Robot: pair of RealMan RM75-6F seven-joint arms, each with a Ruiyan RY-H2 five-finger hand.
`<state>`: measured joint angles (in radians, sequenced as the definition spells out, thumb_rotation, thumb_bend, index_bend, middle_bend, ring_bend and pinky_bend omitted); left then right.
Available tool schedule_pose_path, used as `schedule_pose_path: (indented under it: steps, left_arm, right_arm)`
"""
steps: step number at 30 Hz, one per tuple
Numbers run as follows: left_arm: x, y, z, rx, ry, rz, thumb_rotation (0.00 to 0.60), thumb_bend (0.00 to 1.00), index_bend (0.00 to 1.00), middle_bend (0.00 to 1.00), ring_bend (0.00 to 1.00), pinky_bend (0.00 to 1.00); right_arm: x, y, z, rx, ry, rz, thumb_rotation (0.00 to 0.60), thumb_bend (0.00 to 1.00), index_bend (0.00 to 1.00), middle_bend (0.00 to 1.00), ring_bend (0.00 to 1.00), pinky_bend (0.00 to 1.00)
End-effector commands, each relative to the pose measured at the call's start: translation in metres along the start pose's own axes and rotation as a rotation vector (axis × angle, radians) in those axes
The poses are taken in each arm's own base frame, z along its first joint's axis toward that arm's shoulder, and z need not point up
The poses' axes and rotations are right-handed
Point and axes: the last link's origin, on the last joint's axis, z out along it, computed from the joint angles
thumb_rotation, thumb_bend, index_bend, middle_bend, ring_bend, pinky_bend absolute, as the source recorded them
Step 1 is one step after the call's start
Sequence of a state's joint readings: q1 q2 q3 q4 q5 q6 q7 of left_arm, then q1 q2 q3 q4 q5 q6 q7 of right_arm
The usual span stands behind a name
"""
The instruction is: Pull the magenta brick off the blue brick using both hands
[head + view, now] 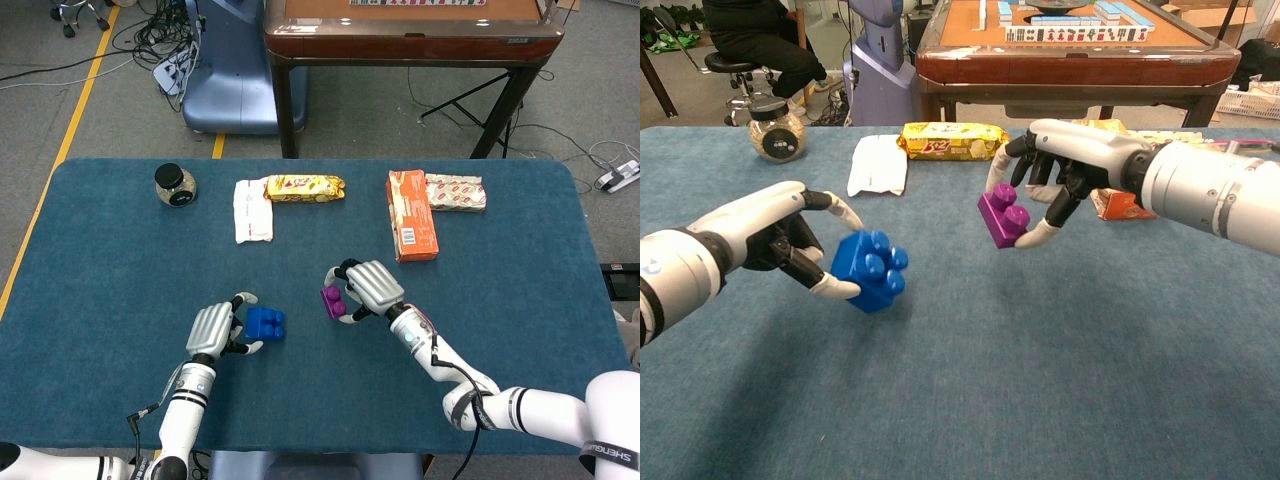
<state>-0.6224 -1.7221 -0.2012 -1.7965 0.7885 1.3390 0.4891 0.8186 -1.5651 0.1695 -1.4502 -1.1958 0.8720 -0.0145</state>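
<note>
The blue brick (265, 322) (869, 271) is gripped by my left hand (213, 329) (780, 238), held just above the blue tablecloth at the front left. The magenta brick (333, 301) (1003, 214) is pinched between the fingers of my right hand (370, 288) (1070, 170), a short way right of the blue one. The two bricks are apart, with a clear gap between them. Both sit low over the table's front middle.
At the back stand a small jar (175, 184) (776, 134), a white packet (252, 210) (878, 163), a yellow snack pack (303, 187) (952, 140), an orange box (411, 228) and a red-white packet (455, 192). A wooden mahjong table (1070, 50) lies beyond.
</note>
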Motion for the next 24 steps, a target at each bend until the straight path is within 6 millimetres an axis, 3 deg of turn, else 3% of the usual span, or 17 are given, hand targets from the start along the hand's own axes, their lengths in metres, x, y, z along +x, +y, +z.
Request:
schedule_pose_path:
  steps: [1,3,6,13,16,18,21,24]
  left_arm:
    - [0.001,-0.005,-0.004,-0.030,0.060,0.104,0.600,0.00,0.16,1.00,0.97,1.00]
    - [0.003,-0.007,-0.006,-0.039,0.079,0.138,0.600,0.00,0.11,1.00,0.93,1.00]
    - [0.011,-0.014,-0.011,-0.058,0.134,0.192,0.600,0.00,0.08,0.97,0.86,1.00]
    - [0.034,-0.041,-0.023,-0.036,0.191,0.252,0.600,0.00,0.08,0.59,0.69,0.98]
    - [0.048,-0.058,-0.029,-0.019,0.226,0.269,0.600,0.00,0.10,0.46,0.56,0.89]
    - [0.059,-0.070,-0.035,-0.022,0.263,0.274,0.600,0.00,0.13,0.42,0.48,0.78]
    - [0.072,-0.087,-0.044,-0.060,0.272,0.293,0.600,0.00,0.17,0.37,0.39,0.62]
    - [0.085,-0.106,-0.053,-0.115,0.216,0.371,0.600,0.00,0.17,0.31,0.31,0.47]
  right_arm:
    - [-0.001,0.005,-0.004,-0.013,-0.018,-0.027,0.600,0.00,0.18,1.00,1.00,1.00]
    - [0.001,0.006,-0.007,-0.015,-0.017,-0.037,0.600,0.00,0.11,0.97,1.00,1.00]
    - [0.009,0.011,-0.018,-0.017,-0.001,-0.081,0.600,0.00,0.02,0.86,0.96,0.98]
    - [0.031,0.025,-0.055,-0.062,0.029,-0.176,0.600,0.00,0.00,0.50,0.62,0.79]
    - [0.042,0.035,-0.076,-0.106,0.054,-0.223,0.600,0.00,0.00,0.37,0.46,0.66]
    - [0.049,0.043,-0.092,-0.143,0.070,-0.253,0.600,0.00,0.00,0.32,0.38,0.57]
    - [0.059,0.055,-0.113,-0.187,0.108,-0.286,0.600,0.00,0.00,0.29,0.33,0.49]
    - [0.065,0.064,-0.132,-0.224,0.156,-0.320,0.600,0.00,0.00,0.28,0.33,0.47]
